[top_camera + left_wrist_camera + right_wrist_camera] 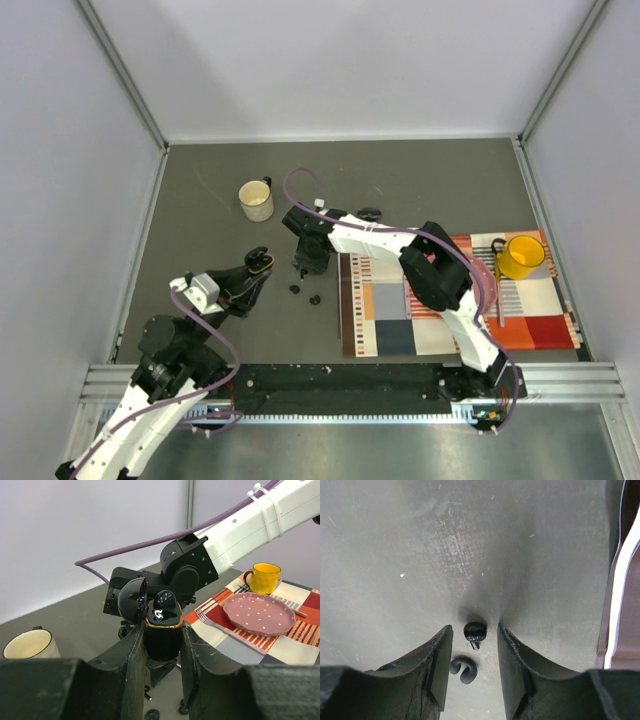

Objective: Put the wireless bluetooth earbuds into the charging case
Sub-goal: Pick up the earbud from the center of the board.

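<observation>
The left tool (163,652) is squeezed shut on the charging case (163,625) and holds it upright with its lid open. A shiny earbud (164,600) sits on top of the case; I cannot tell if it is all the way in. To the right, the right tool (474,630) is low over the table (395,555). It is open, with a finger on each side of a loose earbud (475,630), not touching it. The step looks like picking this one up. Next the tool should close softly, lift, and carry it to the case.
</observation>
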